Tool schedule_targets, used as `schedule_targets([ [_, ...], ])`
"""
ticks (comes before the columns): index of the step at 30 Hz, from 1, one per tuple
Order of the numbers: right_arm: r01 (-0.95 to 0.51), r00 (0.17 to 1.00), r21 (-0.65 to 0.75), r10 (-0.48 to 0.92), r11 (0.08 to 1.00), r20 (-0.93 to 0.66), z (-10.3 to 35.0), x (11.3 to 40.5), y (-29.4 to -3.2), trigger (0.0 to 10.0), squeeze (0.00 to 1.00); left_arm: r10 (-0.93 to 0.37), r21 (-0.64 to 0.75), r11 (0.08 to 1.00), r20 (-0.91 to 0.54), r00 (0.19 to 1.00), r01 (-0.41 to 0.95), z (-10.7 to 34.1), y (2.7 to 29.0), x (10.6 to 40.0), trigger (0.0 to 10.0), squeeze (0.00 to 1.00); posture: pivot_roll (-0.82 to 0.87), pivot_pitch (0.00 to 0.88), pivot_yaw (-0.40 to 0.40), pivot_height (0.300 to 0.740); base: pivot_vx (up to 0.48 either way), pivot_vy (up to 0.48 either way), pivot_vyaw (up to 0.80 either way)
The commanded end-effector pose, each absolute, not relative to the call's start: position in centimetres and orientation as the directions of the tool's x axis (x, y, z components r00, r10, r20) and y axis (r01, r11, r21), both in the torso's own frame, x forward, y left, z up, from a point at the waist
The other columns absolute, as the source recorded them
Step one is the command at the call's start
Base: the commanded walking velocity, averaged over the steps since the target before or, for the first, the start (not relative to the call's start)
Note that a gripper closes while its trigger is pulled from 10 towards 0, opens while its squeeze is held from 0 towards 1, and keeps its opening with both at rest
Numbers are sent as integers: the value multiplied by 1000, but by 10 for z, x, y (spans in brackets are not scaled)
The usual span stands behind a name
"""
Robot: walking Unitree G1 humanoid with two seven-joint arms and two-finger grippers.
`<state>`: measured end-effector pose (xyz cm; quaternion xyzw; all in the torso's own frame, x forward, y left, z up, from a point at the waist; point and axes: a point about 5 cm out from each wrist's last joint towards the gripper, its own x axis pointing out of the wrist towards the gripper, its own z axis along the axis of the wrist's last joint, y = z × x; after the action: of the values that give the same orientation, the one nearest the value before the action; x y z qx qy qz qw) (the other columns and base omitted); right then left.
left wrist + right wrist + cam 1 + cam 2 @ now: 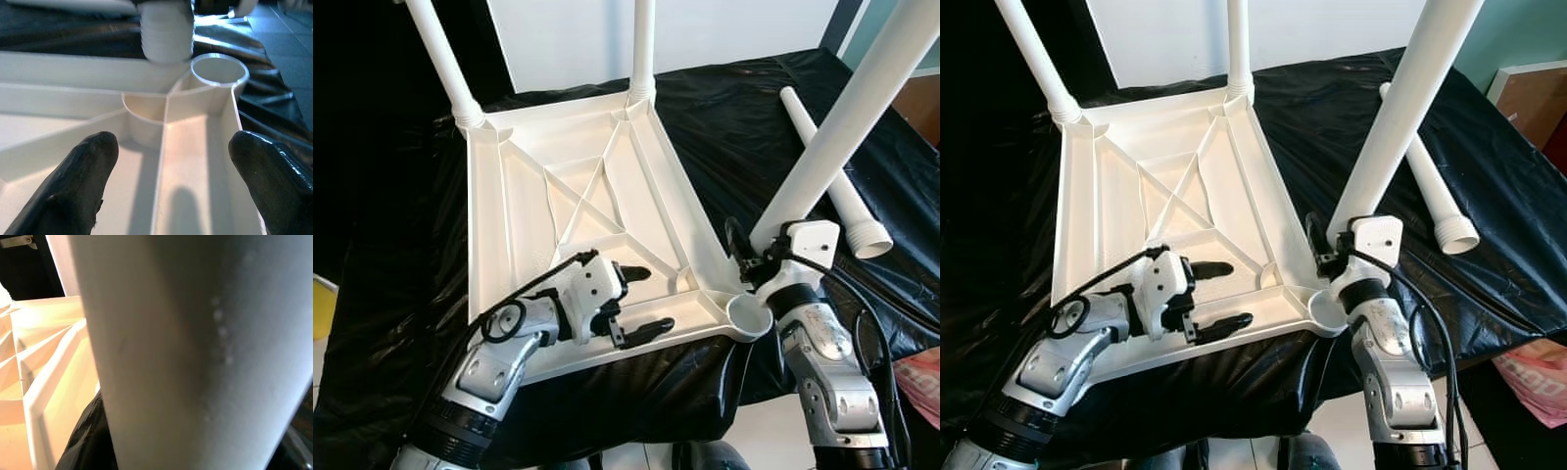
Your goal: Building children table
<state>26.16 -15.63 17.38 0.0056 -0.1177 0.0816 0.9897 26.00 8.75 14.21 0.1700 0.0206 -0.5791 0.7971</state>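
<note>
Left end effector (639, 302) is held wide over the upturned tabletop (578, 196), bracing nothing yet — third leg (847, 122) is clamped by the right end effector (756, 257) just above the corner socket (749, 315). Next: threaded end to be aligned and seated.

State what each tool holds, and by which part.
The right tool grips a white table leg near its lower end, above the corner socket. The left tool is open over the upturned tabletop, holding nothing.
</note>
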Motion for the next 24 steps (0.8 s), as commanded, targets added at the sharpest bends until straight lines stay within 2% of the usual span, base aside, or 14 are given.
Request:
schedule_targets([
  [1,-159,953,-23,160,987,256,178,260,-157,10000,0,-896,230,283,-282,342,931,133,90,260,10000,0,-34,164,1,740,0,0,0],
  [2,-159,953,-23,160,987,256,178,260,-157,10000,0,-896,230,283,-282,342,931,133,90,260,10000,0,-34,164,1,740,0,0,0],
  [3,-158,953,-26,160,987,257,178,260,-158,10000,0,-870,222,326,-311,383,919,130,92,265,10000,0,-34,164,1,740,0,0,0],
  [5,-158,953,-26,160,987,257,178,260,-158,10000,0,-870,222,326,-311,383,919,130,92,265,10000,0,-34,164,1,740,0,0,0],
  [6,-157,953,-29,159,987,257,179,260,-158,10000,0,-822,221,405,-336,459,887,127,95,275,10000,0,-34,167,1,740,0,0,0],
  [7,-157,953,-29,159,987,257,179,260,-158,10000,0,-822,221,405,-336,459,887,127,95,275,10000,0,-34,167,1,740,0,0,0],
  [8,-156,953,-31,159,987,257,179,260,-158,10000,0,-779,210,469,-360,514,858,124,98,282,6706,0,-34,168,0,740,0,0,0],
  [9,-155,953,-32,158,987,257,179,261,-158,10000,0,-739,196,523,-382,555,830,122,102,287,0,0,-34,170,0,740,0,0,0],
  [19,-150,954,-35,154,988,257,179,261,-159,10000,0,-639,192,609,-456,619,770,118,115,297,0,0,-35,171,1,740,0,0,0],
  [23,-151,954,-37,156,988,258,179,261,-159,10000,0,-590,207,652,-466,659,730,118,119,302,0,0,-34,173,1,740,0,0,0],
  [24,-151,954,-38,156,988,258,179,261,-159,10000,0,-553,221,682,-467,690,697,119,122,307,0,0,-34,174,2,740,0,0,0],
])
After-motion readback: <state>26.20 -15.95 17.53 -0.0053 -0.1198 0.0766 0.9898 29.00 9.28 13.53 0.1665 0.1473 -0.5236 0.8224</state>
